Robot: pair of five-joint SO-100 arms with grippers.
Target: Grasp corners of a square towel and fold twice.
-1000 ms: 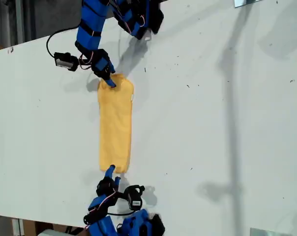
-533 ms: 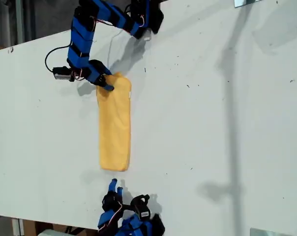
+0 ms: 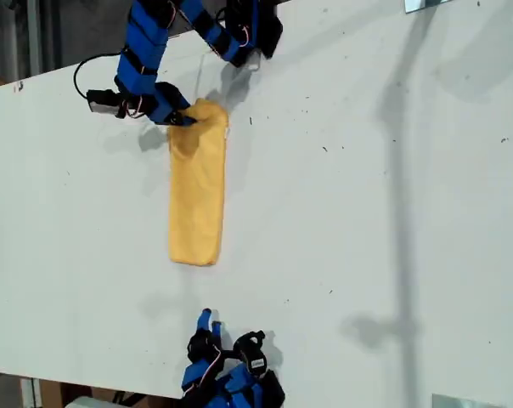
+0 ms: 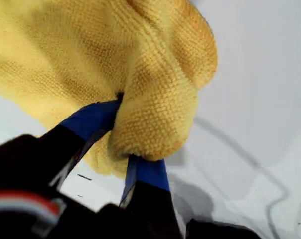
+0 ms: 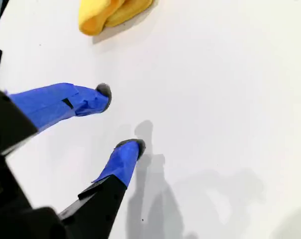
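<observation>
In my first claw, towel corner hides tips

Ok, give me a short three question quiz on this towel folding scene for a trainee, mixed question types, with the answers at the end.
1. True or false: my first gripper is shut on the towel.
2. Multiple choice: my second gripper is A) clamped on the towel's near end, B) open above bare table and apart from the towel, C) out of view.
3. Short answer: in the exterior view, what shape does the towel show?

Key
1. True: the wrist view shows yellow cloth pinched between its blue fingers.
2. B: nothing lies between its fingers, and the towel's end lies a gap away.
3. A long narrow strip, already folded, with its end toward the exterior view's top bunched in the grip.
</observation>
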